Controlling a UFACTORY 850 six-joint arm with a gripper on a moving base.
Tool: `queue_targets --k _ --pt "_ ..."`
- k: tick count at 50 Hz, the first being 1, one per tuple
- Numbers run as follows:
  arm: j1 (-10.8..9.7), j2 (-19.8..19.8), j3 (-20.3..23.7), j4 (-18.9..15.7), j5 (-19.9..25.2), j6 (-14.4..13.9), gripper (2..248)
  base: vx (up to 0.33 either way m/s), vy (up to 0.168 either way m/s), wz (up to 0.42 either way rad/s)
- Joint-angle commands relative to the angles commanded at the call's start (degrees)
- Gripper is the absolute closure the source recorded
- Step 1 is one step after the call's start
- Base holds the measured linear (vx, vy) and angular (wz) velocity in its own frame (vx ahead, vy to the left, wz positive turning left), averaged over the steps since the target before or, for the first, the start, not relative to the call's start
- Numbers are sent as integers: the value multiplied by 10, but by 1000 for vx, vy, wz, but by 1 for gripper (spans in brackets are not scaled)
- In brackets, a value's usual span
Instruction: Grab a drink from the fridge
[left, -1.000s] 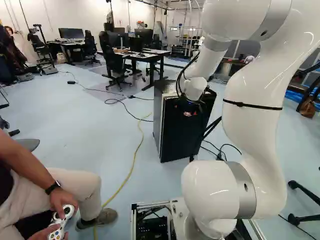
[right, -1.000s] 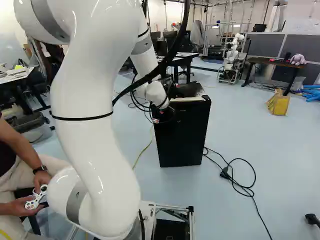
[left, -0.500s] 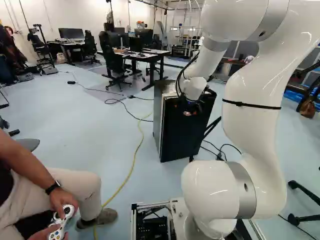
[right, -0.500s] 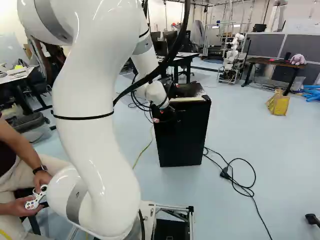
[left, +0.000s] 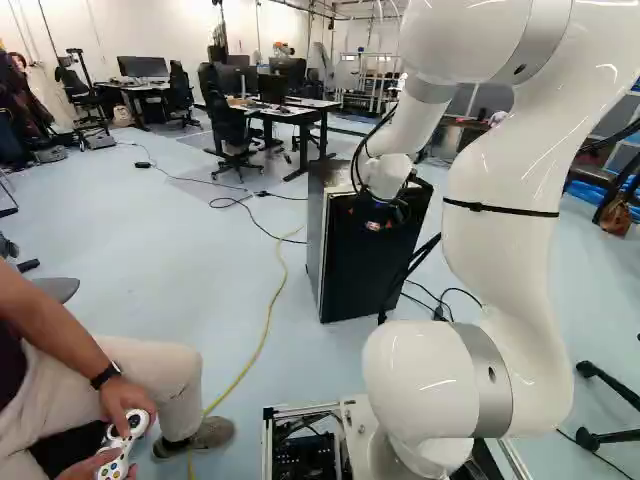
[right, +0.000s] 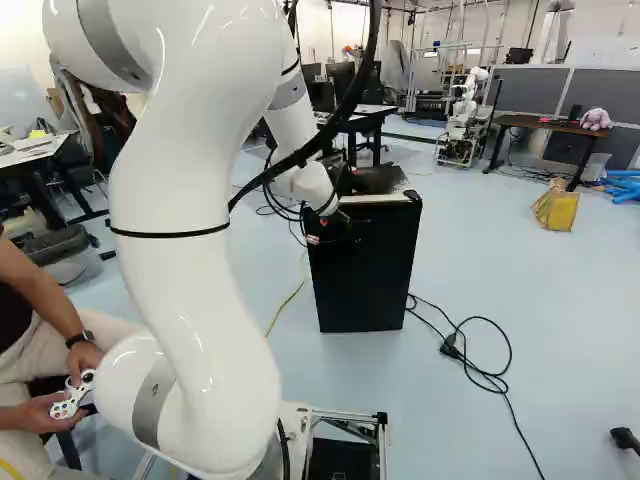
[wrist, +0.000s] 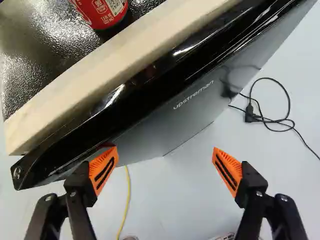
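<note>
Red metal drink can (wrist: 106, 16) on the textured silvery top of the black box-shaped fridge (left: 365, 270), just behind its pale front edge. Black two-fingered gripper (left: 378, 213) at fridge front, orange-padded fingers spread wide.

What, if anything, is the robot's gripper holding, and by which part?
Nothing: the gripper is open, its two fingers wide apart. The red can is out of its grip, on top of the fridge.
</note>
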Motion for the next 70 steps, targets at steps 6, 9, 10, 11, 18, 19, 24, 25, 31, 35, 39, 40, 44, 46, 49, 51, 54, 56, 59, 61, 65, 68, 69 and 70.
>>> queue_targets --k 6,9,10,11,18,19,24,25,31,35,39,40,44,46,49,51,54,56,59,61,65,68,69,70 --pt "0 -2 -3 0 0 0 3 0 0 0" --pt "0 -3 -4 0 0 0 3 0 0 0" --pt "1 -4 -5 0 0 0 3 0 0 0" --pt "1 -4 -5 0 0 0 3 0 0 0" --pt "1 -6 -8 0 0 0 3 0 0 0" --pt "1 -6 -8 0 0 0 3 0 0 0" --pt "1 -8 -10 0 0 0 3 0 0 0" --pt "1 -8 -10 0 0 0 3 0 0 0" --pt "1 -8 -11 0 0 0 3 0 0 0" --pt "1 -8 -11 0 0 0 3 0 0 0" --pt "1 -6 -7 0 0 0 3 0 0 0" --pt "1 -4 -6 0 0 0 3 0 0 0" --pt "0 3 3 0 0 0 3 0 0 0" --pt "0 7 8 0 0 0 3 0 0 0" --pt "0 13 17 0 0 0 3 0 0 0" --pt "0 17 22 0 0 0 3 0 0 0" --pt "-1 24 31 0 1 0 3 0 0 0" --pt "-1 29 37 0 3 0 3 0 0 0" --pt "-1 36 46 0 9 0 3 0 0 0" --pt "-1 40 51 -1 16 0 3 0 0 0" --pt "-2 50 63 -3 33 0 3 0 0 0" --pt "-2 58 73 -7 49 0 3 0 0 0" --pt "-2 59 75 -8 53 0 3 0 0 0" --pt "-2 62 78 -10 58 0 3 0 0 0"
